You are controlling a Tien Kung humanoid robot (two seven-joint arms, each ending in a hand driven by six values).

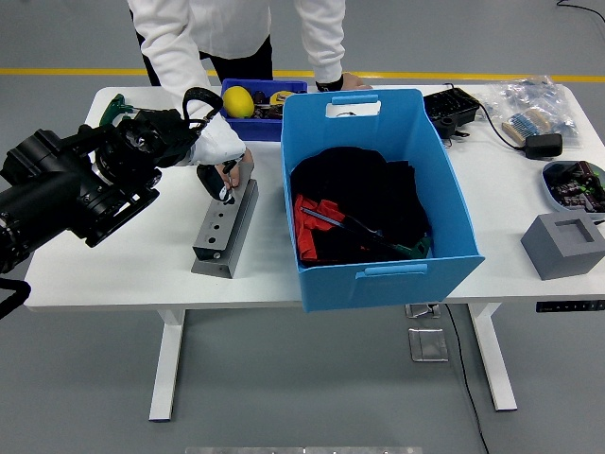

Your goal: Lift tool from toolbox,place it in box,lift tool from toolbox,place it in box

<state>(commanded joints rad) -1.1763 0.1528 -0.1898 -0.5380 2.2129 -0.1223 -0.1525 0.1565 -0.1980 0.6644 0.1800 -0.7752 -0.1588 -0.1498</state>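
Fingers (225, 176) of the left hand (213, 149) are at the grey block (225, 225).

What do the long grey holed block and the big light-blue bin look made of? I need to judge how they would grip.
The long grey holed block looks like metal with a dull matte finish: flat faces, sharp edges, drilled round holes. Painted plastic cannot be ruled out. The big light-blue bin looks like moulded plastic, smooth and faintly glossy, with thin walls and cut-out handle slots.
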